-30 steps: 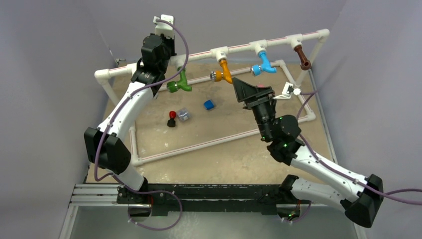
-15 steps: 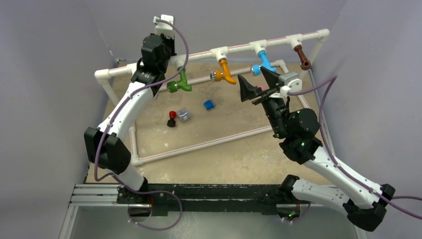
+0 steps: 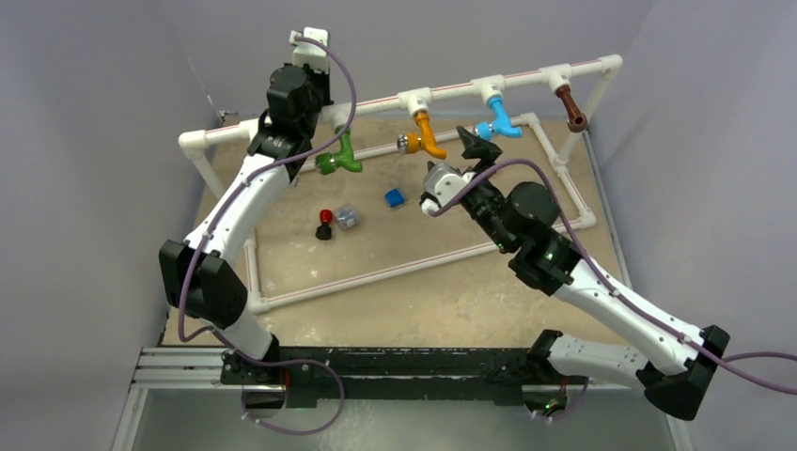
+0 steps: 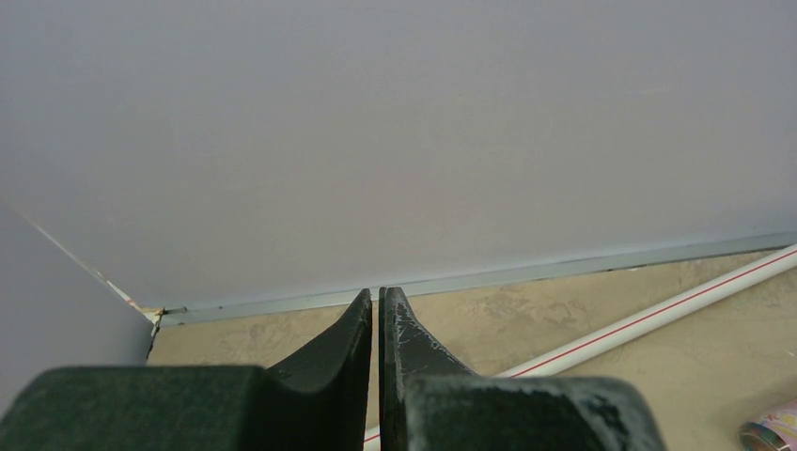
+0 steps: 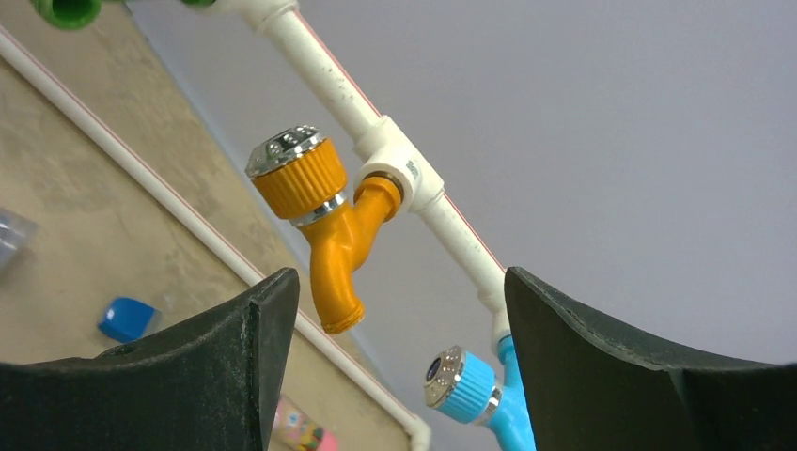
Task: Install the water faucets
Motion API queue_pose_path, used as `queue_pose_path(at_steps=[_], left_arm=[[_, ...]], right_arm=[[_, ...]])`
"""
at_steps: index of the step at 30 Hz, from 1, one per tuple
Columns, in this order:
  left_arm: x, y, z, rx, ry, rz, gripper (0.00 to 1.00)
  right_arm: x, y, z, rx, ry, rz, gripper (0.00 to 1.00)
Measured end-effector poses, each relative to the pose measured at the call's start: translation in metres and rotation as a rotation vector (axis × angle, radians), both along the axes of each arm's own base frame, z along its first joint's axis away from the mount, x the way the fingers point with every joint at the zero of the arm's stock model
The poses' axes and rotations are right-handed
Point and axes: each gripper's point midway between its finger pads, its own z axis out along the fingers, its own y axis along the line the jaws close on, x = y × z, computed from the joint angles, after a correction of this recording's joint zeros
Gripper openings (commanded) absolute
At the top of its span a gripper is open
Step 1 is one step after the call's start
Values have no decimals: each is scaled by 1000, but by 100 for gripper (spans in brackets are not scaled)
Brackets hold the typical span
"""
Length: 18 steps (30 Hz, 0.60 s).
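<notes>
Faucets hang in a row from the raised white pipe rail. The green faucet is under its left stretch. The orange faucet and the blue faucet sit under its two middle tees, and the brown faucet under the tee nearest its right end.

The right gripper hovers just below the rail, between the orange and blue faucets and touching neither. In the wrist view its fingers are spread wide apart with nothing between them. The orange faucet shows in the gap, screwed into its tee, with its chrome-topped ridged collar angled away from the rail.

The left gripper is up at the rail's left stretch. From above it is mostly hidden under its own wrist, which sits over the green faucet. Its fingers are pressed almost together, with only a thin slit between them, and they hold nothing.

On the sandy table below the rail lie a small blue cap, a clear block and a red-and-black piece, all well apart from both grippers. A pink patterned cylinder lies on the table beneath the rail's middle.
</notes>
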Motion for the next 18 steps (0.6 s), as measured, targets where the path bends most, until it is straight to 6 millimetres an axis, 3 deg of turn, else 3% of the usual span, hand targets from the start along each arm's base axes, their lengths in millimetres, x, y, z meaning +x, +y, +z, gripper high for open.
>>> queue_pose_path(at_steps=[11, 18], left_arm=[[1, 0, 0, 0, 0, 0, 4], [1, 0, 0, 0, 0, 0, 4]], right_arm=[[28, 24, -33, -243, -126, -84, 80], [48, 26, -36, -262, -168, -186, 70]])
